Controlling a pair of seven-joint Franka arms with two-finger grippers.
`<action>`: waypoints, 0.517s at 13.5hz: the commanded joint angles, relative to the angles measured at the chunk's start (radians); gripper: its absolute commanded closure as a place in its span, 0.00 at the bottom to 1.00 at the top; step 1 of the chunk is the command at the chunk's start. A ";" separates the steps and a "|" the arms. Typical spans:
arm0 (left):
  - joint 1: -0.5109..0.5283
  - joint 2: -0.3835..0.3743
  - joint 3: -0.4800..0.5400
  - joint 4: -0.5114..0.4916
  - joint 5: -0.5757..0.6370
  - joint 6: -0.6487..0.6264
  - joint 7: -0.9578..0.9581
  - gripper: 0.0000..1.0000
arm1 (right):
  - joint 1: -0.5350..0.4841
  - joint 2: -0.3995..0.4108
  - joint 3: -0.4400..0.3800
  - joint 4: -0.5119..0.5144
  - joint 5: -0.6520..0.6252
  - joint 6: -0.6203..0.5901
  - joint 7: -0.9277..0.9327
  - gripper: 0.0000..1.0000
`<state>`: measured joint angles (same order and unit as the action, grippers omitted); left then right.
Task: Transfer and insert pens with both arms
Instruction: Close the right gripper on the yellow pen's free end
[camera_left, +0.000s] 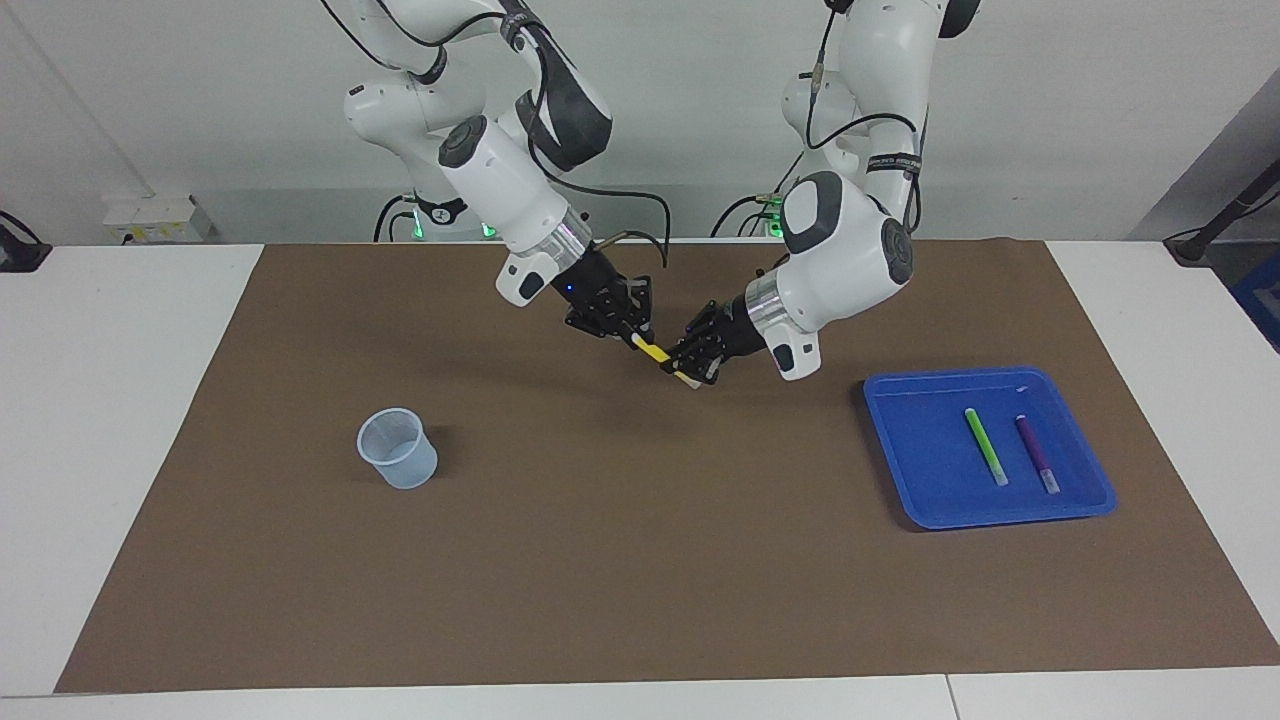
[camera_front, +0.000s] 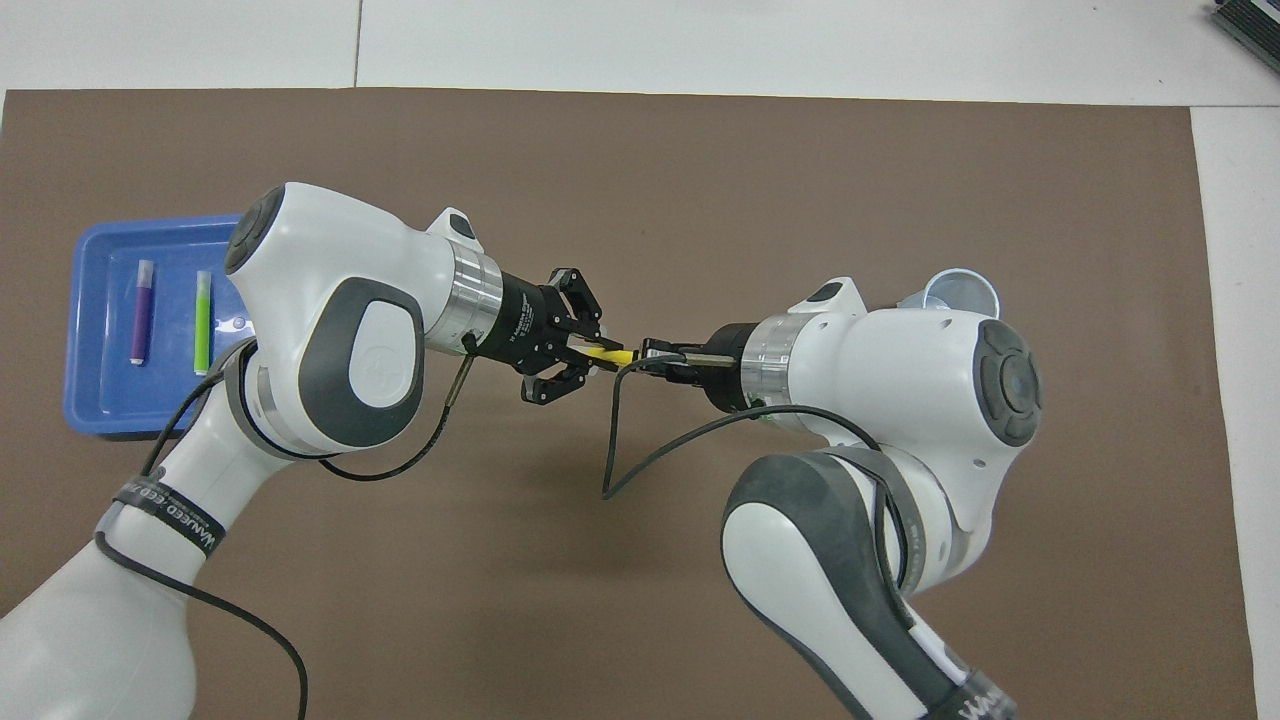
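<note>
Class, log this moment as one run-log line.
stage: handover over the mat | yellow pen: held by left | left pincer: on pen | right pincer: closing on pen | green pen, purple pen: in tray
</note>
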<state>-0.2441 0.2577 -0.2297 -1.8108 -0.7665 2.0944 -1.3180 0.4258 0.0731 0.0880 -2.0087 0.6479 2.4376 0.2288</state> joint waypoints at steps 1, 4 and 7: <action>-0.017 -0.014 0.013 -0.016 -0.016 0.018 -0.006 1.00 | -0.010 0.016 0.004 0.010 0.019 0.018 -0.052 0.94; -0.017 -0.014 0.013 -0.016 -0.016 0.018 -0.006 1.00 | -0.010 0.016 0.004 0.010 0.019 0.018 -0.055 1.00; -0.015 -0.014 0.013 -0.015 -0.016 0.018 -0.006 1.00 | -0.010 0.016 0.004 0.008 0.021 0.018 -0.060 1.00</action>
<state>-0.2441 0.2578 -0.2296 -1.8109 -0.7679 2.0958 -1.3180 0.4257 0.0737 0.0878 -2.0075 0.6479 2.4379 0.2110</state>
